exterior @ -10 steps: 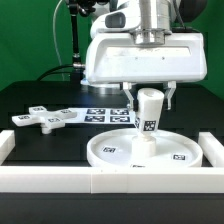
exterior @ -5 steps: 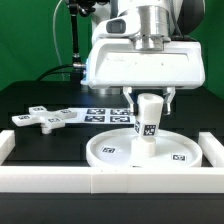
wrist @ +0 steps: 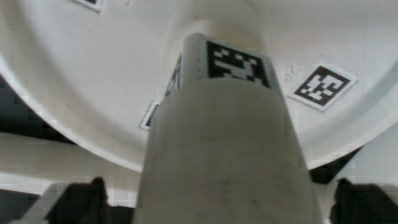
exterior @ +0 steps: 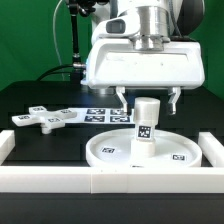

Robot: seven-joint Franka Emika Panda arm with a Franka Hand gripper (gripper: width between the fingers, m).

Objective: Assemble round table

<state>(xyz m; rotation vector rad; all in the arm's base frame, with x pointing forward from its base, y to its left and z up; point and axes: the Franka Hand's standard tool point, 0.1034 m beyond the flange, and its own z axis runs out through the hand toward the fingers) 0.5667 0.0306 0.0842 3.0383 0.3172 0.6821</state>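
Observation:
The white round disc (exterior: 113,151) lies on the black table near the front rail. The short white post (exterior: 146,121) stands upright at its centre, tag facing the camera. My gripper (exterior: 147,97) is just above the post, open, its fingers spread to either side of the post's top and not touching it. In the wrist view the post (wrist: 222,130) fills the middle over the disc (wrist: 98,70), with a dark finger (wrist: 75,200) standing off at each side. The cross-shaped piece (exterior: 45,118) lies flat at the exterior view's left.
The marker board (exterior: 103,113) lies flat behind the disc. The long white border rail (exterior: 100,185) runs along the front, with side pieces at both ends. A green backdrop stands behind the table.
The fingers were closed on the post's top; now they have spread apart and let it go. The post stays standing on the disc.

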